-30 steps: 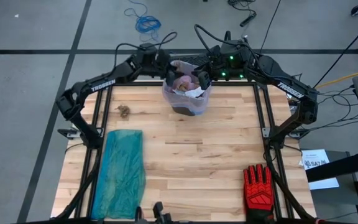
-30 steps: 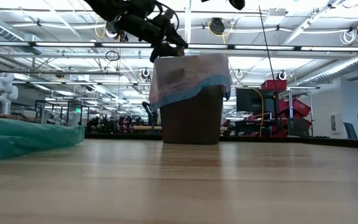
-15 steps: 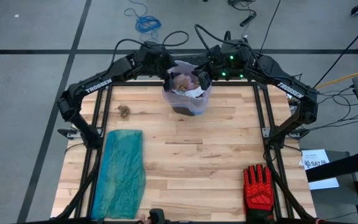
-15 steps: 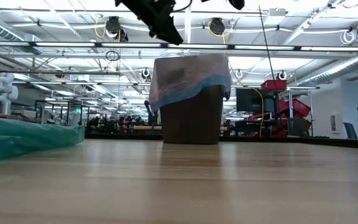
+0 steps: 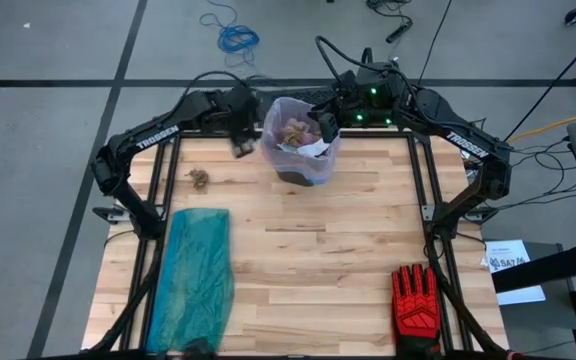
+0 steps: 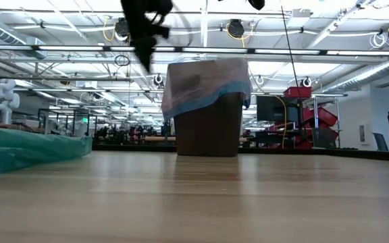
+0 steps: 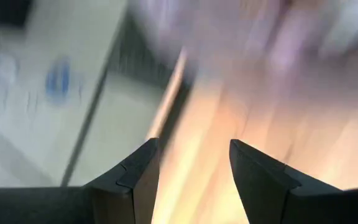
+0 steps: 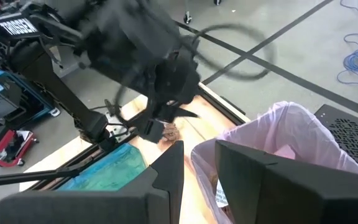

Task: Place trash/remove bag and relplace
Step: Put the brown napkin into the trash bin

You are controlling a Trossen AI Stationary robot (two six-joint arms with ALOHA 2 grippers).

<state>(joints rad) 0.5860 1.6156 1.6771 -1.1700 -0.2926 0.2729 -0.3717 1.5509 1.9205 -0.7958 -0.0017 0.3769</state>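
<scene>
A dark bin (image 5: 301,160) stands near the table's far edge, lined with the pinkish bag (image 6: 204,84), whose blue drawstring rim (image 6: 211,96) is folded down outside. Brown wads and white scraps of trash (image 5: 294,133) lie inside. One brown wad (image 5: 200,178) rests on the table to the left. My left gripper (image 5: 242,146) hovers left of the bin, open and empty (image 7: 193,162). My right gripper (image 5: 320,126) is open above the bin's right rim (image 8: 199,163), both fingers in the air.
A teal-green plastic bag (image 5: 196,278) lies flat along the table's left side. A red-and-black glove (image 5: 415,305) sits at the near right corner. Bare wood spreads across the middle. The table frame's rails run along both sides.
My left gripper has come down from above the bin's left rim and swung toward the table's left and slightly nearer, so it now hangs beside the bin. The right arm and the bin have kept still.
</scene>
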